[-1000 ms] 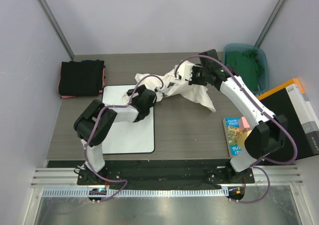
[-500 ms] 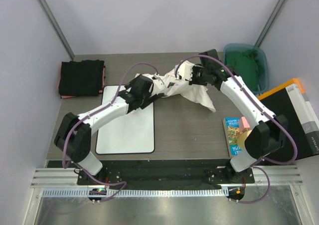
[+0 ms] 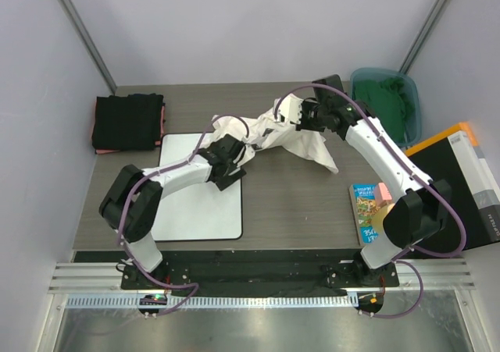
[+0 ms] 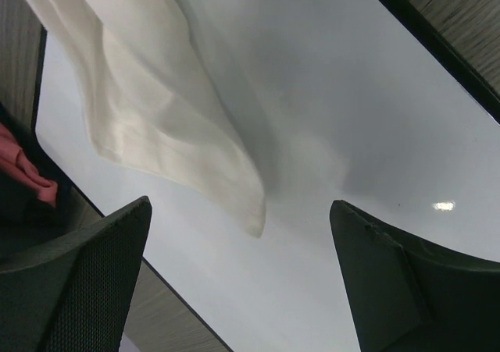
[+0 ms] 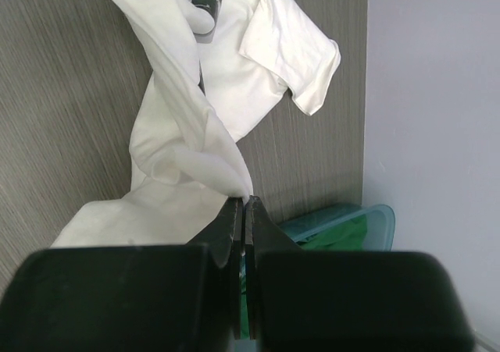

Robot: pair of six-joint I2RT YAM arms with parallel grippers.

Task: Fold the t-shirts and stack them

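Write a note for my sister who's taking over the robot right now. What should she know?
Left pincer: open, empty, over the flat white black-rimmed board, with a shirt corner hanging just ahead of it.
Right pincer: shut on the crumpled white cloth t-shirt.
Done: folded black t-shirts stacked at the table's far left, a pinkish-red cloth edge showing beside them.
Left to do: spread, fold and stack the white one, then the green cloth t-shirt bunched in the teal plastic tub.
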